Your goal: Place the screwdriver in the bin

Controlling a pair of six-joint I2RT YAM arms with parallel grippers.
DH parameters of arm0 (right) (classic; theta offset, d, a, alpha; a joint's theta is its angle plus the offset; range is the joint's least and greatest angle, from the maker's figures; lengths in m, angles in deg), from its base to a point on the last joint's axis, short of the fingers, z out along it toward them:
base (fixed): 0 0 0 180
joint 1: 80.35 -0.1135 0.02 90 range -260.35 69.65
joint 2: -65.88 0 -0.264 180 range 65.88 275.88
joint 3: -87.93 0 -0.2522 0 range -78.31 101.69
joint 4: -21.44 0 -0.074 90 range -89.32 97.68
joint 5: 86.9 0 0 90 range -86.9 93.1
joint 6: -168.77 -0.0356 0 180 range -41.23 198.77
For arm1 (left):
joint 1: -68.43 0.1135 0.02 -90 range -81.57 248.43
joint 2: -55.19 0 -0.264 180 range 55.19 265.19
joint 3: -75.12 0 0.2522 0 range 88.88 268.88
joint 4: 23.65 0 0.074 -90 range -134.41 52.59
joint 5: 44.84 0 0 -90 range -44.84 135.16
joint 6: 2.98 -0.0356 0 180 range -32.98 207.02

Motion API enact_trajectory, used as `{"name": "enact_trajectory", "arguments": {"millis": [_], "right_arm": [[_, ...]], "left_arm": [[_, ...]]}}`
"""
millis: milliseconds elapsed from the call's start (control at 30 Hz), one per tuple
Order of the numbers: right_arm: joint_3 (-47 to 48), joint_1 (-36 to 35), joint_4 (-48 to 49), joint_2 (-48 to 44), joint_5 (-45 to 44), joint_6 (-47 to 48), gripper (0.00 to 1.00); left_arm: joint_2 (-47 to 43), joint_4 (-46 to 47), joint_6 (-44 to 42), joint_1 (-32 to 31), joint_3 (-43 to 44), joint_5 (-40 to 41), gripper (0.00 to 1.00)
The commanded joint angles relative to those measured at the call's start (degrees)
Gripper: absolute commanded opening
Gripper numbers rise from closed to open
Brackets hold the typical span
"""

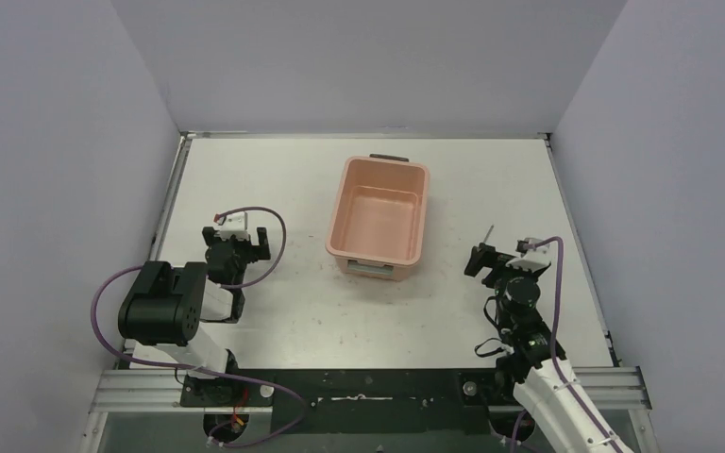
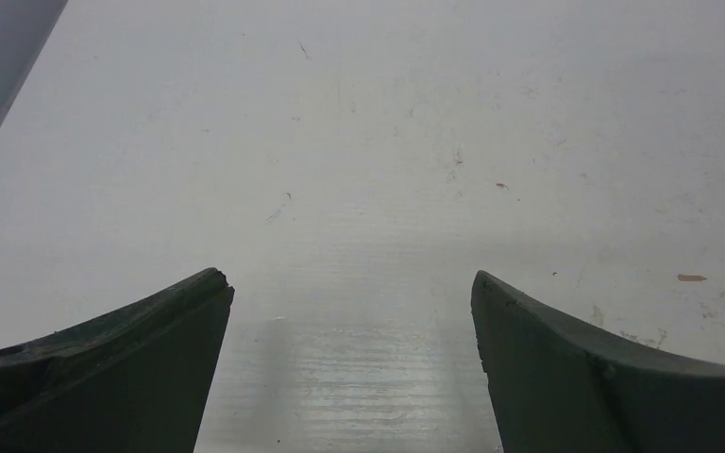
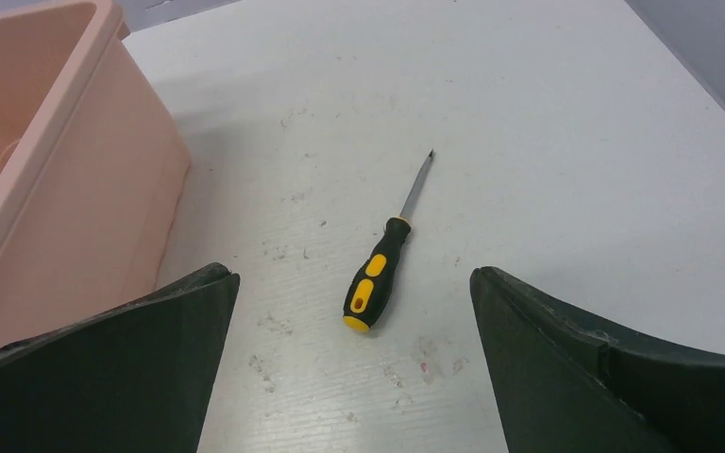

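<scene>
The screwdriver [image 3: 375,276] lies flat on the white table, its yellow and black handle toward me and its thin shaft pointing away. In the top view only its shaft [image 1: 487,233] shows past my right gripper [image 1: 491,260]. That right gripper [image 3: 351,276] hovers open just short of the handle, nothing between its fingers. The salmon-pink bin [image 1: 338,215] stands mid-table, empty, left of the screwdriver; its side wall [image 3: 66,189] fills the left of the right wrist view. My left gripper [image 1: 236,247] [image 2: 351,278] is open over bare table, left of the bin.
Grey walls enclose the table on the left, back and right. The right table edge [image 1: 581,255] runs close beside the right arm. Purple cables loop from both wrists.
</scene>
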Motion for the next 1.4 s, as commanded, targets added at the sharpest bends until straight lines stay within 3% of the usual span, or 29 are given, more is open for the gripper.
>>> {"name": "enact_trajectory", "arguments": {"millis": [0, 167, 367, 533, 733, 900, 967, 1100, 1133, 1367], "right_arm": [[1.01, -0.01, 3.34, 1.07, -0.15, 0.16, 1.0], [7.96, 0.03, -0.98, 6.06, -1.21, -1.76, 1.0], [24.78, 1.16, -15.78, 24.61, -9.51, -7.39, 1.0], [36.87, 4.44, -25.18, 43.35, -5.7, -8.69, 1.0], [39.4, 8.84, -22.42, 58.07, 3.8, -8.46, 0.92], [38.06, 10.3, -19.81, 65.11, 8.99, -8.56, 0.73], [37.11, 10.57, -18.88, 66.44, 10.39, -8.5, 0.56], [36.17, 10.87, -18.72, 66.31, 11.36, -8.37, 0.05], [36.27, 10.84, -19.15, 65.57, 11.38, -8.3, 0.0], [43.86, 10.57, -29.07, 56.83, 11.64, -7.23, 0.0]], "left_arm": [[-0.17, 1.82, 0.36, 0.17, 1.05, -0.18, 0.97], [-0.22, 1.8, 0.33, 0.17, 1.09, -0.21, 0.97], [-0.15, 1.87, 0.37, 0.17, 1.06, -0.19, 0.97], [-0.21, 1.82, 0.38, 0.17, 1.05, -0.24, 0.97], [-0.17, 1.8, 0.33, 0.17, 1.05, -0.22, 0.97], [-0.22, 1.87, 0.36, 0.17, 1.05, -0.2, 0.97], [-0.15, 1.81, 0.34, 0.17, 1.05, -0.19, 0.97], [-0.2, 1.88, 0.38, 0.17, 1.06, -0.21, 0.97], [-0.22, 1.81, 0.36, 0.17, 1.05, -0.21, 0.97], [-0.22, 1.8, 0.35, 0.17, 1.05, -0.25, 0.97]]}}
